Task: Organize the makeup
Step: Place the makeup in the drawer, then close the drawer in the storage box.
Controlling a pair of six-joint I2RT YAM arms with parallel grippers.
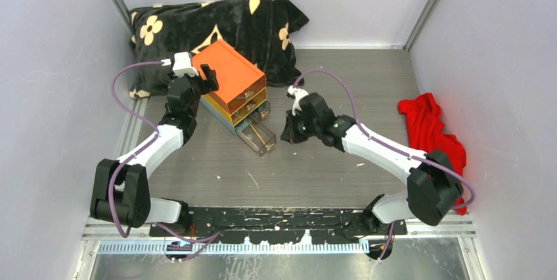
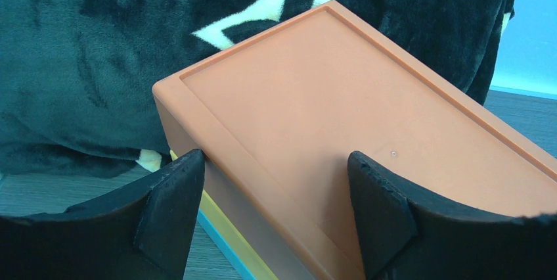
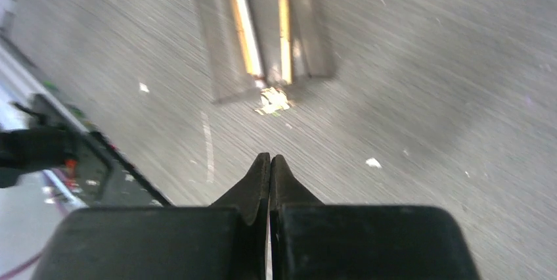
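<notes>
While the drawer box [image 1: 231, 81] stands left of centre on the table [image 1: 315, 168], backed against a black flowered pillow [image 1: 217, 27], its bottom drawer [image 1: 257, 137] is pulled out toward the near side.

Box: orange top, with orange, yellow and teal tiers below it. The two upper drawers have amber fronts and are pushed in; their contents cannot be read through the fronts.

Bottom drawer: clear walls. The right wrist view is blurred and shows two long yellow streaks [image 3: 244, 23] running lengthwise in it. I cannot tell whether these are makeup or the drawer's own edges.

Makeup: no piece is identifiable in any view, so its place cannot be given beyond those streaks.

Left gripper [image 1: 209, 77] [image 2: 276, 156]: jaws wide apart, straddling the left edge of the orange top. One finger [image 2: 172, 204] hangs beside the side wall and the other [image 2: 384, 211] is over the lid. Nothing is held. I cannot tell whether it touches the box.

Right gripper [image 1: 287, 135] [image 3: 269, 160]: fingers pressed together with nothing between them, low over the table just right of the pulled-out drawer. The drawer's near end lies ahead of the fingertips, apart from them.

A red cloth [image 1: 430, 129] lies at the right edge.
</notes>
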